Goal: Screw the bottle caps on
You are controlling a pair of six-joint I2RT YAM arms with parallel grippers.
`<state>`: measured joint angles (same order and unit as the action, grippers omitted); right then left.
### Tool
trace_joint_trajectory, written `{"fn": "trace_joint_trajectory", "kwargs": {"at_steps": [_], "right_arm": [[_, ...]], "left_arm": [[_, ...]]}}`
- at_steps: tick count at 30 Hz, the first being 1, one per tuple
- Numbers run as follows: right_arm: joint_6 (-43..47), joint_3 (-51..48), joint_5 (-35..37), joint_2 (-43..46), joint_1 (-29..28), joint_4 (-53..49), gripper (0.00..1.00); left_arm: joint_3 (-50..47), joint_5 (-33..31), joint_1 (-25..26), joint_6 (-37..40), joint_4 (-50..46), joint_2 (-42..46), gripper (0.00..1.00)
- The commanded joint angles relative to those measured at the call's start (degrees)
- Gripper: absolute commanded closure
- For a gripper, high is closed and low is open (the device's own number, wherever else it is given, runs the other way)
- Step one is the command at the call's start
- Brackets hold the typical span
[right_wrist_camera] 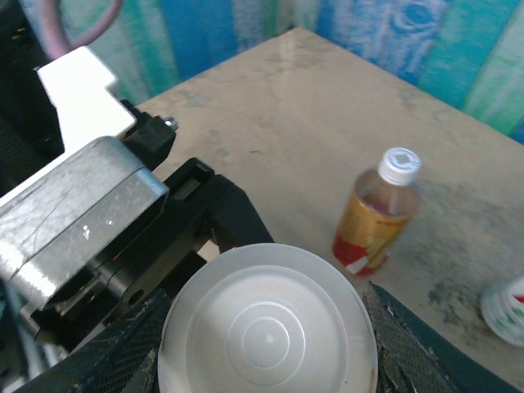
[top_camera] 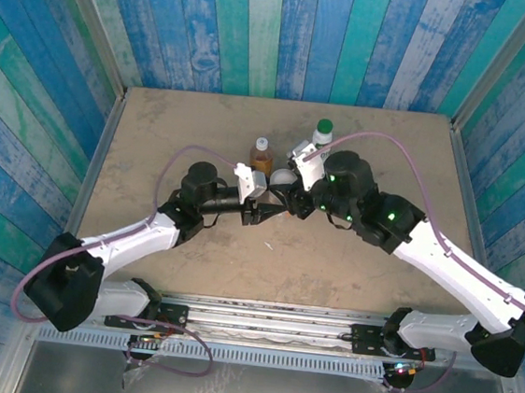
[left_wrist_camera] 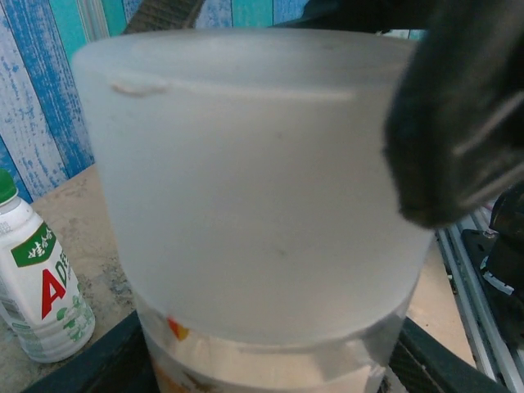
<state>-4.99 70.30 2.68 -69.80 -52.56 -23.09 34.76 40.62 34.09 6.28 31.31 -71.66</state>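
You've got amber bottle (right_wrist_camera: 372, 217) and white bottle (left_wrist_camera: 37, 278) capped; left gripper (left_wrist_camera: 266, 368) clamps clear bottle (left_wrist_camera: 270, 356), right gripper (right_wrist_camera: 266, 348) pinches grey cap (right_wrist_camera: 266, 315).

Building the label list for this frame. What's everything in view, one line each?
white bottle: 1, white with a green-red label, far side of the table, right of centre
green cap: 1, dark green, on the white bottle
amber bottle: 1, amber with a red label, left of the white bottle
white cap: 1, white, on the amber bottle
short clear bottle: 1, clear, mid-table
pale grey cap: 1, pale grey, on the short clear bottle
table: 1, beige
left gripper: 1, black, closed on the short clear bottle
right gripper: 1, black, closed on the pale grey cap
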Motion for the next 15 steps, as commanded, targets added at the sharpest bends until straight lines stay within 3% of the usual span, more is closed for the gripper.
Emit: {"fn": "trace_joint_trajectory", "kwargs": {"at_steps": [1, 3, 6, 12, 15], "right_arm": [[-9.8, -0.7, 16.9, 0.4, -3.3, -5.8, 0.69], [-11.0, 0.7, 21.2, -0.5, -4.8, -7.9, 0.68], [-9.8, 1.2, 21.3, -0.9, -4.8, -8.4, 0.67], [-1.7, -0.5, 7.2, 1.8, -1.0, -2.2, 0.69], [-1.2, -1.4, 1.3, 3.4, 2.1, 0.1, 0.70]], "left_arm": [[1.9, -8.8, -0.9, -0.9, 2.7, -2.4, 0.51], [1.8, -8.7, -0.8, -0.9, 2.7, -2.6, 0.51], [1.5, -7.7, -0.8, -1.2, 2.8, -2.2, 0.51], [1.2, -4.0, -0.8, -1.7, 1.9, -1.1, 0.45], [1.1, -1.6, -0.8, -2.0, 1.7, -0.6, 0.28]]}}
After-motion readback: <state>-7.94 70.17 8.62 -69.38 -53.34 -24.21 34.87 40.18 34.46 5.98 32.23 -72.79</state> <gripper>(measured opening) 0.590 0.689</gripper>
